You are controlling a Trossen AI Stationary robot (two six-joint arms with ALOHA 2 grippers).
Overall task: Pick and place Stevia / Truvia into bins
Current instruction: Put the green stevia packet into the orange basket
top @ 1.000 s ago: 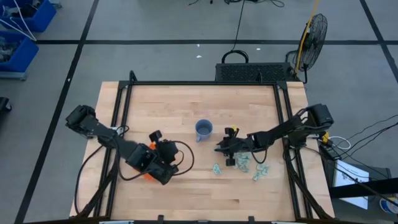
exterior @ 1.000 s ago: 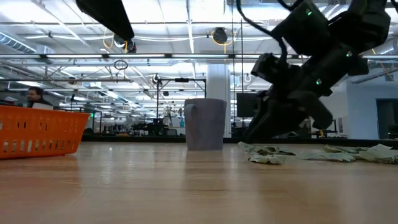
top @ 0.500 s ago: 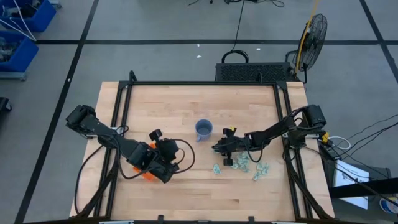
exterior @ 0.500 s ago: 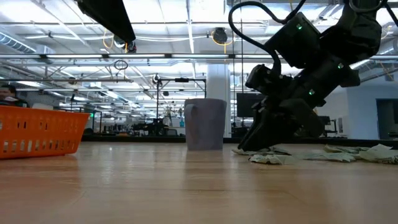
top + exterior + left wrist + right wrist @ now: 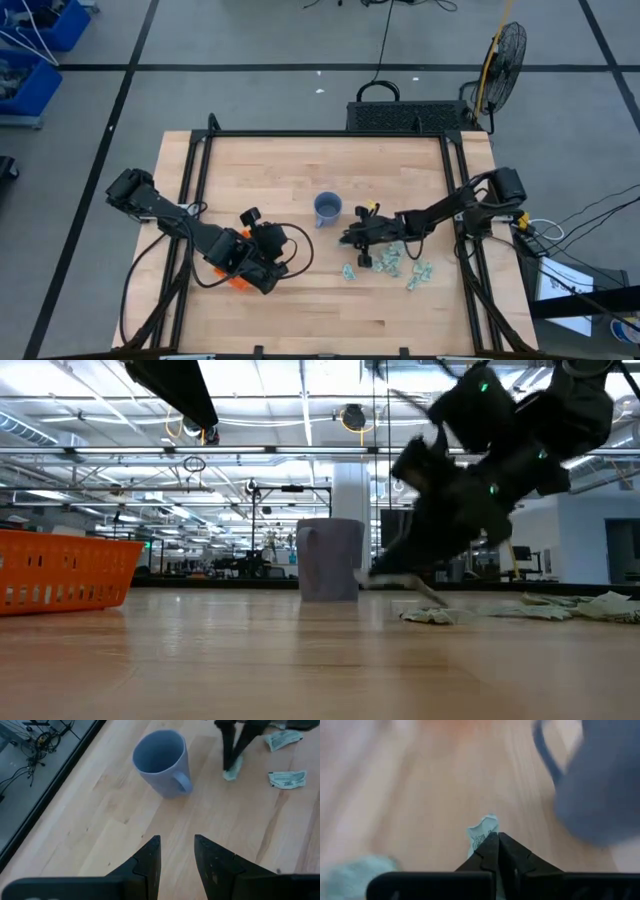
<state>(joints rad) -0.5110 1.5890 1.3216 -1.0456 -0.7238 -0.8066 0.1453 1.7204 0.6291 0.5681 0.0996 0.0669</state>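
Note:
Pale green Stevia packets [image 5: 392, 263] lie loose on the table right of a blue-grey mug [image 5: 327, 208]. My right gripper [image 5: 360, 255] hangs over the left edge of that pile, shut on one packet [image 5: 483, 833]. The left wrist view shows the same gripper [image 5: 231, 766] with its fingers pointing down and the packet [image 5: 234, 770] at their ends. The orange bin [image 5: 60, 568] stands at the near left, mostly covered by my left arm in the high view. My left gripper [image 5: 176, 852] is part open above bare table right of the bin [image 5: 237, 282], holding nothing. My right gripper pinches one packet between its two fingertips, by one end [image 5: 487, 839]. The fingers [image 5: 226, 747] come from above, pointing down. The rest of the packet sticks out past the fingertips, just above the table.
The mug [image 5: 162, 762] stands between the bin and the pile, its handle toward the near side. More packets [image 5: 287, 778] lie spread to the right of the held one. Bare wood [image 5: 300, 165] fills the far half of the table.
My right gripper has come down onto the left edge of the pile and shut on one packet. It has then risen a little and drifted toward the mug, the packet coming clear of the pile with it.

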